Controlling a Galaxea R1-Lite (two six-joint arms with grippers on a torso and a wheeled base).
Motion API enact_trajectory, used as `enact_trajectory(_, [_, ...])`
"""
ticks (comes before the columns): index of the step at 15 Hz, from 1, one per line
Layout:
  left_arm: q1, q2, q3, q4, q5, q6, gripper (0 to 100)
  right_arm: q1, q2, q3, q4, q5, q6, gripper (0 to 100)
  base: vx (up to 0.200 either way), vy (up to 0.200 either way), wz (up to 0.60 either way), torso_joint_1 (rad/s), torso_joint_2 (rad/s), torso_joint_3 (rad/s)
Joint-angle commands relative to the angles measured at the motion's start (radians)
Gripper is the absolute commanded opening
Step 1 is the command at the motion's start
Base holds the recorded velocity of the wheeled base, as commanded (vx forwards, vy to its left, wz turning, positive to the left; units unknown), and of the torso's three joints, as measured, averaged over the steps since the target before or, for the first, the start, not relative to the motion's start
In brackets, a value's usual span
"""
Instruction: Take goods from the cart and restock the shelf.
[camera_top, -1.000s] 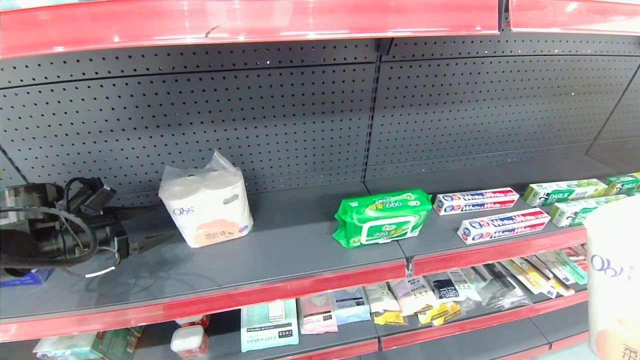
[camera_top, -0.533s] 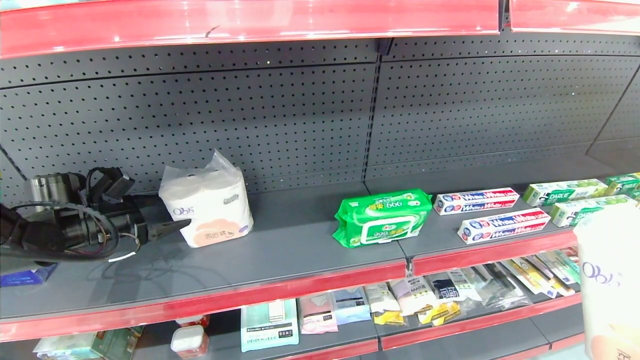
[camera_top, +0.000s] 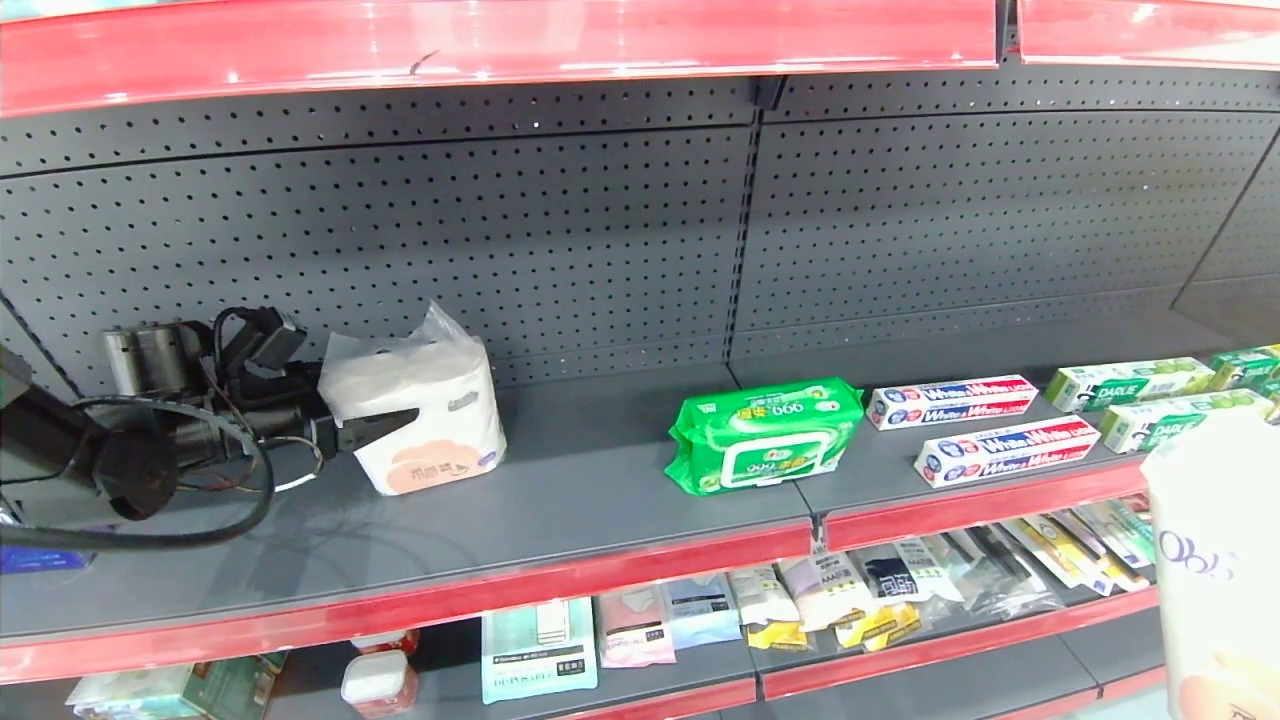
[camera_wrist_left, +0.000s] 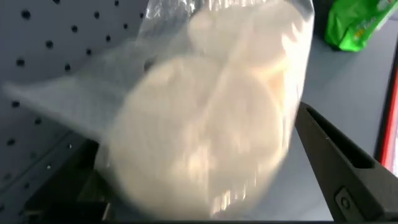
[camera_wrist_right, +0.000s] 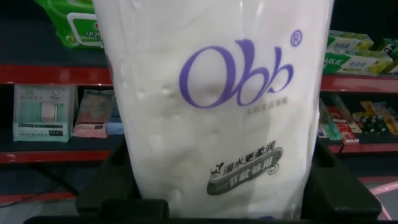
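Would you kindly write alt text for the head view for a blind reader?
The open left claw flanks a white tissue-roll pack standing on the grey shelf. Farther right are green wipes, toothpaste boxes and, at the edge, a second tissue pack.

I count the following quantities: toilet-paper pack (camera_top: 455, 395), two; wet-wipes pack (camera_top: 765, 435), one; red-and-white toothpaste box (camera_top: 950, 401), two; green toothpaste box (camera_top: 1130, 384), at least three.

The left arm (camera_top: 150, 450) is black, with thick black cables (camera_top: 266, 480) looping around it, a thin white wire (camera_top: 297, 484), a silver cylinder (camera_top: 140, 358) and dark pointed fingers (camera_top: 385, 422).
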Motion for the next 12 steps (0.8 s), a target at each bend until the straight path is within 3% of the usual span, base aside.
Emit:
enact_trajectory(1, [-0.018, 0.007, -0.023, -0.002, 0.011, -0.009, 100, 0.000, 0.002, -0.001, -0.001, 0.000, 0.000, 0, 0.000, 0.000, 0.00, 0.000, 0.00, 0.000])
enact_trajectory(2, [-0.026, 0.027, -0.041, -0.020, 0.032, -0.005, 100, 0.000, 0.002, 0.001, -0.001, 0.000, -0.003, 0, 0.000, 0.000, 0.00, 0.000, 0.00, 0.000])
enact_trajectory(4, [-0.038, 0.034, -0.040, -0.042, 0.035, -0.021, 100, 0.000, 0.002, 0.001, 0.001, 0.000, -0.003, 0, 0.000, 0.000, 0.00, 0.000, 0.00, 0.000])
enact_trajectory(12, [-0.057, 0.050, -0.038, -0.034, 0.034, -0.024, 100, 0.000, 0.003, 0.001, 0.001, 0.000, -0.003, 0, 0.000, 0.000, 0.00, 0.000, 0.00, 0.000])
